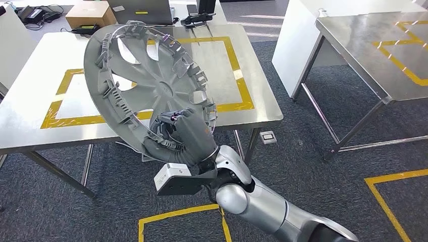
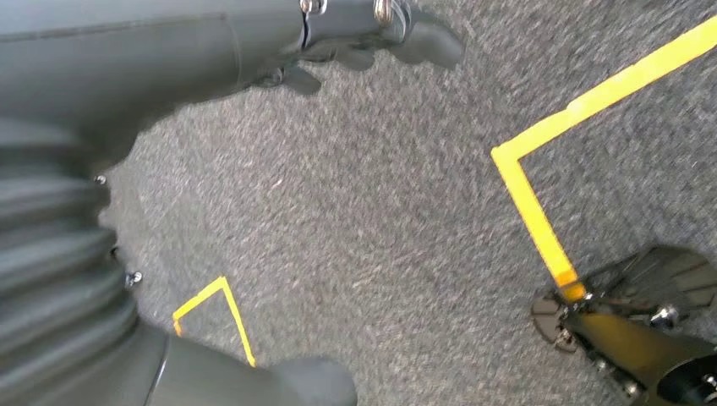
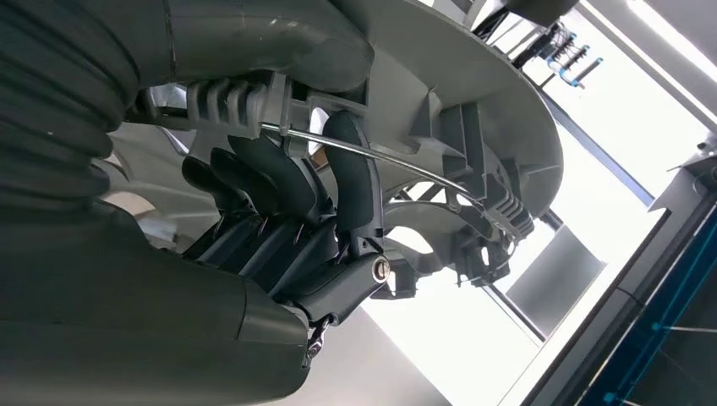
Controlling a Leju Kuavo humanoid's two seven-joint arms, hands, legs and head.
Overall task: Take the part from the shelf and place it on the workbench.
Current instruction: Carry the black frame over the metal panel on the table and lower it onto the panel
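The part is a large grey plastic wheel cover [image 1: 146, 80] with clips and a wire ring around its rim. My right hand [image 1: 184, 136] grips its lower rim and holds it tilted in the air, its inner side facing me, over the front edge of the steel workbench [image 1: 252, 108]. In the right wrist view my dark fingers [image 3: 279, 190] curl around the rim of the cover [image 3: 457, 110] under the wire ring. My left hand [image 2: 169, 51] hangs over grey carpet with nothing in it, fingers apart.
The workbench carries a yellow taped rectangle [image 1: 237, 75]; a cardboard box [image 1: 91, 14], a laptop [image 1: 146, 11] and cables lie at its far edge. A second steel table [image 1: 373, 55] stands to the right. Yellow tape marks [image 1: 176, 214] the grey carpet.
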